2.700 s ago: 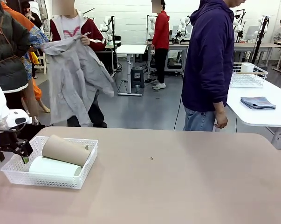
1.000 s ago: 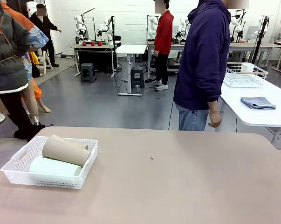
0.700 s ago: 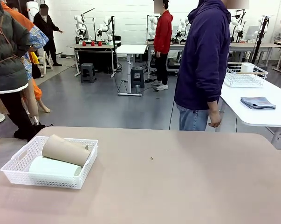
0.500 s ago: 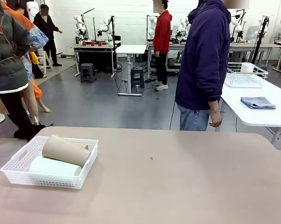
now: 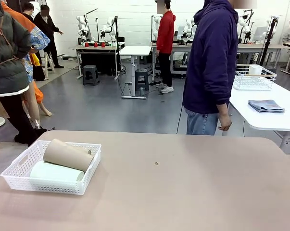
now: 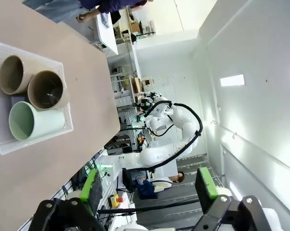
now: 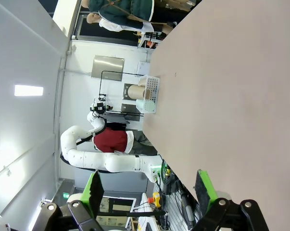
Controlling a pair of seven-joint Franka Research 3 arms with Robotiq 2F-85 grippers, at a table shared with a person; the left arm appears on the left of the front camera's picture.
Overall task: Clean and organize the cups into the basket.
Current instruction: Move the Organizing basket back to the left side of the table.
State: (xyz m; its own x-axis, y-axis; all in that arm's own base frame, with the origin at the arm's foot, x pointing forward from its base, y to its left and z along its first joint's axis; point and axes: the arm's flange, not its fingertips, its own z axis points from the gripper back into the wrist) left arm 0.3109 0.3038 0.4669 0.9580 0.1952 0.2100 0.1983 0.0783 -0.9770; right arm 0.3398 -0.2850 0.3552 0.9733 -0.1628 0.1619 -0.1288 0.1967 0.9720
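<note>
The white mesh basket [image 5: 39, 185] stands at the table's left. A brown-tan cup [image 5: 68, 155] lies on its side across a pale mint cup [image 5: 56, 172] inside it. The left wrist view looks into the basket [image 6: 39, 140] at three cup mouths: tan [image 6: 12, 74], brown [image 6: 47, 90] and mint [image 6: 27, 122]. My left gripper [image 6: 149, 190] is open and bare, well back from the basket. My right gripper [image 7: 148, 191] is open too, far along the table from the basket [image 7: 152, 94].
A person in a purple hoodie [image 5: 212, 62] stands at the table's far edge, right of centre. A white side table [image 5: 279, 120] on the right holds a wire basket [image 5: 254, 77] and a folded cloth [image 5: 266, 106]. The tabletop [image 5: 183, 192] has a small dark speck [image 5: 156, 163].
My left gripper, beside the basket in the earliest frame, has drawn back out of the front view. The person in purple stayed roughly in place. Basket and cups stayed put.
</note>
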